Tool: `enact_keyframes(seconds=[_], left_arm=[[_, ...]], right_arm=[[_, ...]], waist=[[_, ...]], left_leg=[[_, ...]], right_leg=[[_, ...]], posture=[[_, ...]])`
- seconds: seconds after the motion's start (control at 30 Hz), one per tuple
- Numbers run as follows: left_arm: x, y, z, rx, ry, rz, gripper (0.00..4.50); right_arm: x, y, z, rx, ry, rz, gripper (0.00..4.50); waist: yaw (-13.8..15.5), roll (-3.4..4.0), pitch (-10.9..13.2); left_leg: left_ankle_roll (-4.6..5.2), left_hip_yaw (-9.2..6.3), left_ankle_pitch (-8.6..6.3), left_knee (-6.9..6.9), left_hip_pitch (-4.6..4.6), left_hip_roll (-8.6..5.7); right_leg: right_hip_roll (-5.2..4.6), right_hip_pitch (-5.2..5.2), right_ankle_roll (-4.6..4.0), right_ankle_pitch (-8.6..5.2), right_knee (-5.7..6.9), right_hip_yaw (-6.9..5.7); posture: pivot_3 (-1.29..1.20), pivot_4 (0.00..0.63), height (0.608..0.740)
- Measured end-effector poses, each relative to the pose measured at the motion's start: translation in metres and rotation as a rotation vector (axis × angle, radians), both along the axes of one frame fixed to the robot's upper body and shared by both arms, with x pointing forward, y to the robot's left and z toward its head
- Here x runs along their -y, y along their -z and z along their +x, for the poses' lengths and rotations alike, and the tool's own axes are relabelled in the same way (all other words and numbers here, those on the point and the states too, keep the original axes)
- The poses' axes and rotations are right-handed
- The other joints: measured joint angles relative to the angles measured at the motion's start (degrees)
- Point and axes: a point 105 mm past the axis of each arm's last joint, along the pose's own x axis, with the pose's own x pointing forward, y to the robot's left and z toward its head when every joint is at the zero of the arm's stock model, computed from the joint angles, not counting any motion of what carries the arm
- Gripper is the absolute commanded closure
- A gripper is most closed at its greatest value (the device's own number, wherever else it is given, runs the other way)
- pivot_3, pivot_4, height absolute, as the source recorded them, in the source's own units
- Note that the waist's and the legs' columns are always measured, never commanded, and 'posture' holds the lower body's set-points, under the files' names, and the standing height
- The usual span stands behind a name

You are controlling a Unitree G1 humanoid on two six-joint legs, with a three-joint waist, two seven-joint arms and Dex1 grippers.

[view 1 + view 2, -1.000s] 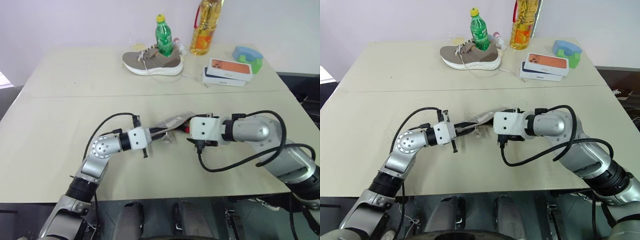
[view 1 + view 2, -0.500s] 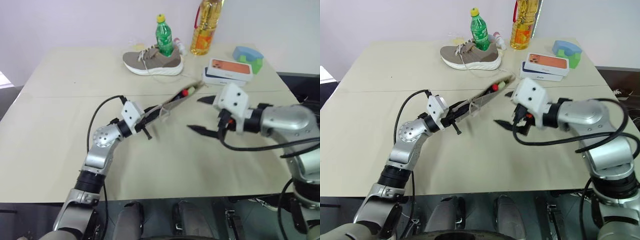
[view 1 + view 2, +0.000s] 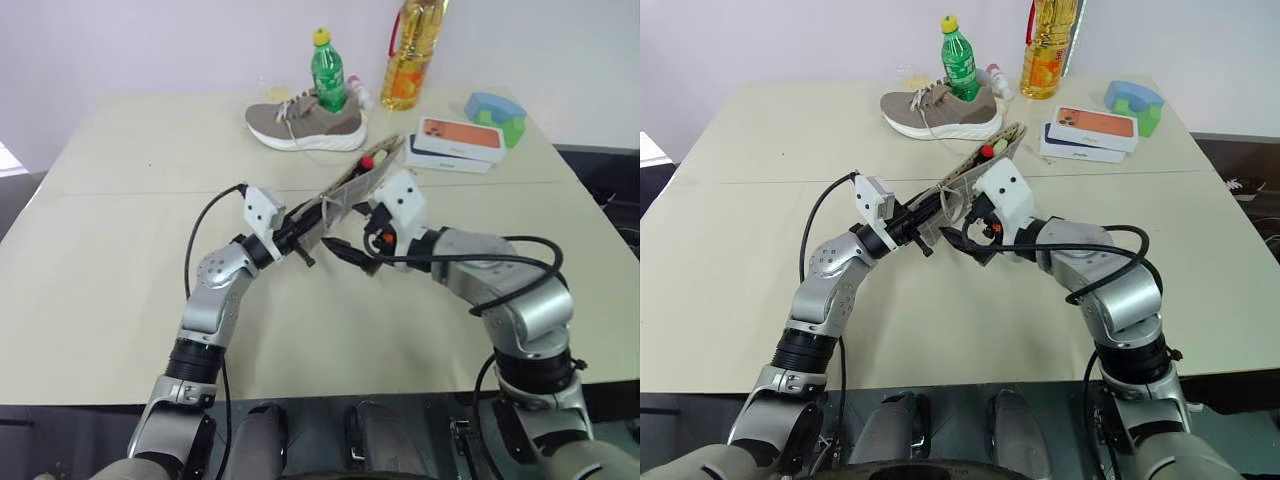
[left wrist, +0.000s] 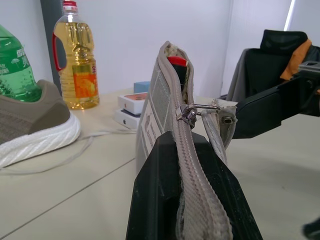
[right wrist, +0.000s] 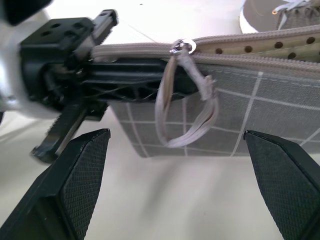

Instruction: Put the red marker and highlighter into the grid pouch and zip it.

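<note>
My right hand (image 5: 175, 150) has swung in, released, straddling the limp loop pull (image 5: 186, 112); left hand (image 3: 300, 235) clenches the soft, floppy grid pouch (image 3: 975, 175).

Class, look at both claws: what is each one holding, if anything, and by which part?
The left claw is shut on the grid pouch, pinching its zipper edge at the lower end. The right claw is open and holds nothing.

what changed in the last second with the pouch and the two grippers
The left gripper, shut on the pouch, lifted it higher and tilted its open end up. The right gripper let go, swung out to the right, then came back open beside the zipper pull. The things at the back stayed.
</note>
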Motion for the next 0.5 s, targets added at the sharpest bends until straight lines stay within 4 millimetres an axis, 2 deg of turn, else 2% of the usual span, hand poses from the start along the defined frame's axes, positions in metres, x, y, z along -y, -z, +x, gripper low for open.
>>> enact_keyframes(seconds=[0.07,0.13,0.3,0.33,0.5], left_arm=[[0.001,-0.001,-0.001,0.007,0.004,0.000,4.50],[0.001,-0.002,-0.001,0.009,0.005,0.000,4.50],[0.001,0.002,-0.003,0.000,0.008,0.006,4.50],[0.000,0.003,-0.003,0.001,0.009,0.008,4.50],[-0.001,0.006,-0.004,0.004,0.006,0.029,4.50]], right_arm=[[0.002,0.002,0.005,0.000,0.025,0.005,0.61],[0.004,0.002,0.008,0.002,0.042,0.004,1.44],[0.003,-0.003,0.009,0.021,0.037,0.006,4.11],[0.003,-0.003,0.008,0.022,0.029,0.006,4.46],[0.005,-0.013,0.001,0.051,-0.011,0.007,4.46]], waist=[[0.01,0.00,0.00],[0.00,0.00,0.00],[-0.04,0.00,0.00],[-0.03,0.00,0.00],[-0.01,0.00,0.00]], left_leg=[[0.00,0.00,0.00,-0.01,0.00,0.00],[0.00,0.00,0.00,-0.01,0.00,0.00],[0.00,-0.01,0.00,-0.03,0.00,0.01],[0.00,-0.01,0.00,-0.04,0.00,0.01],[0.00,-0.01,0.00,-0.04,-0.01,0.01]], right_leg=[[0.00,0.00,0.00,0.00,0.00,0.00],[0.00,0.00,0.00,0.00,0.00,0.00],[0.01,-0.01,0.00,0.00,0.00,0.00],[0.01,-0.01,0.00,0.00,0.00,-0.01],[0.01,-0.02,0.00,0.00,-0.02,0.00]], posture=[[0.00,0.150,0.740],[0.00,0.150,0.740],[0.00,0.150,0.740],[0.00,0.150,0.740],[0.00,0.150,0.740]])
